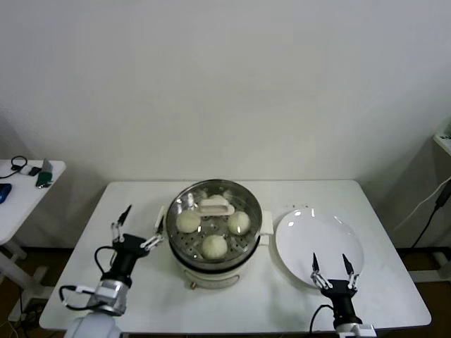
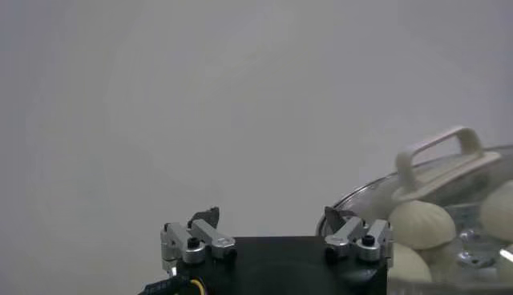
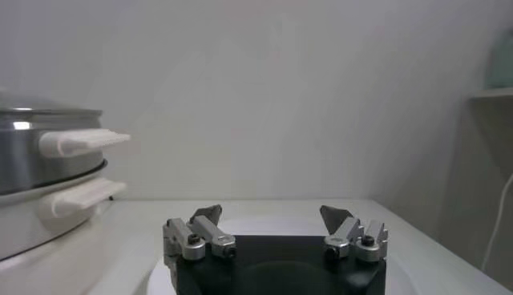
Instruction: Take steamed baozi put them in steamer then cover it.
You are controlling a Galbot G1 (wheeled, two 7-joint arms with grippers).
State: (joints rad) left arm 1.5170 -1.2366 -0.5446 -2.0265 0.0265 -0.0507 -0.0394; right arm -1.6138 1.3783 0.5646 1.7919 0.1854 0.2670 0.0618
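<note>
From the head camera, the steamer stands at the middle of the white table, its shiny steel basket set in a white base with side handles. The cover, clear glass with a metal rim and a cream bar handle, sits on top of the steamer. Through the glass three steamed baozi show plainly on the perforated floor (a fourth seems to lie under the handle, mostly hidden). Just beside the steamer, on the robot's right, lies a flat white plate with nothing on it. The left gripper hovers close to the steamer's left side, fingers spread wide and holding nothing. The right gripper hangs over the near edge of the plate, fingers likewise apart and bare. A small side table with a few dark items stands off to the left.

In the left wrist camera, the left gripper shows both fingertips well apart, with bare wall between them. The cover with its bar handle and the baozi beneath the glass appear just past one fingertip.

In the right wrist camera, the right gripper also has its fingers apart, above the plate. The steamer with its white handles stands off to one side.
</note>
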